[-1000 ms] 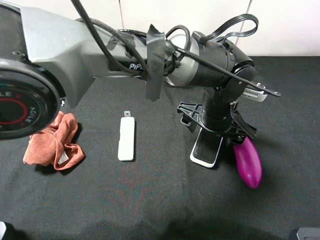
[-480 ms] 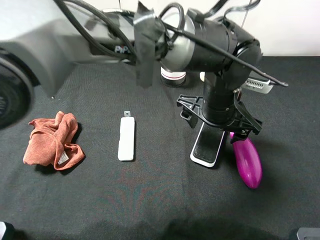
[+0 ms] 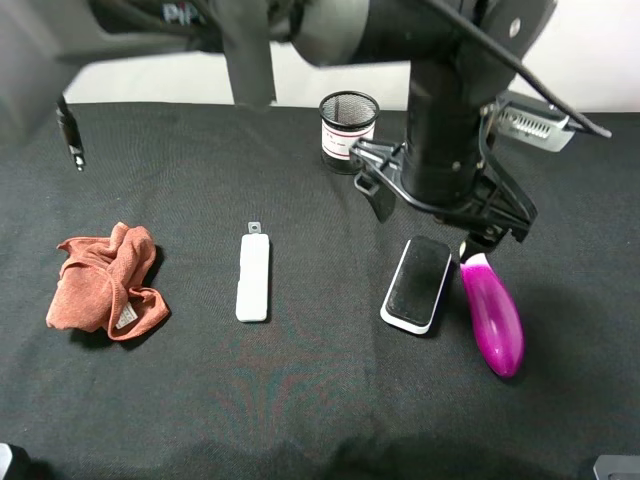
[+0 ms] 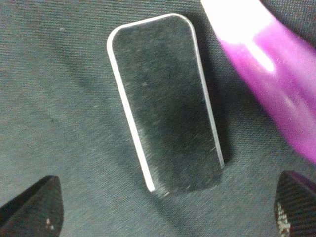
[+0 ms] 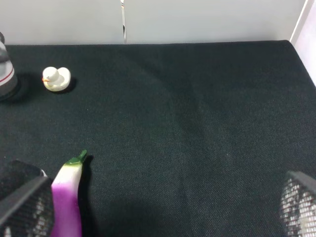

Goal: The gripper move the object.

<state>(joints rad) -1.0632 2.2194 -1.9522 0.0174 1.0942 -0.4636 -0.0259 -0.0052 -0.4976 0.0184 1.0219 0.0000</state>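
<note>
The object (image 3: 418, 285), a rounded block with a black top and white base, lies flat on the black cloth table (image 3: 300, 400). It is in the middle of the left wrist view (image 4: 165, 101). My left gripper (image 3: 440, 205) hangs above its far end, open and empty, with one finger on each side. Its two fingertips (image 4: 32, 207) show in the corners of the left wrist view, apart from the block. My right gripper (image 5: 163, 210) is open and empty over bare cloth, off to the right of the eggplant.
A purple eggplant (image 3: 492, 315) lies right beside the object; it also shows in the left wrist view (image 4: 266, 69) and the right wrist view (image 5: 66, 197). A slim white bar (image 3: 253, 278), an orange cloth (image 3: 105, 280), a mesh cup (image 3: 349, 130) and a small duck (image 5: 56, 79) also sit on the table.
My left arm has lifted up and back from the object. The gripper was low around it and now hangs above. The block stays on the table.
</note>
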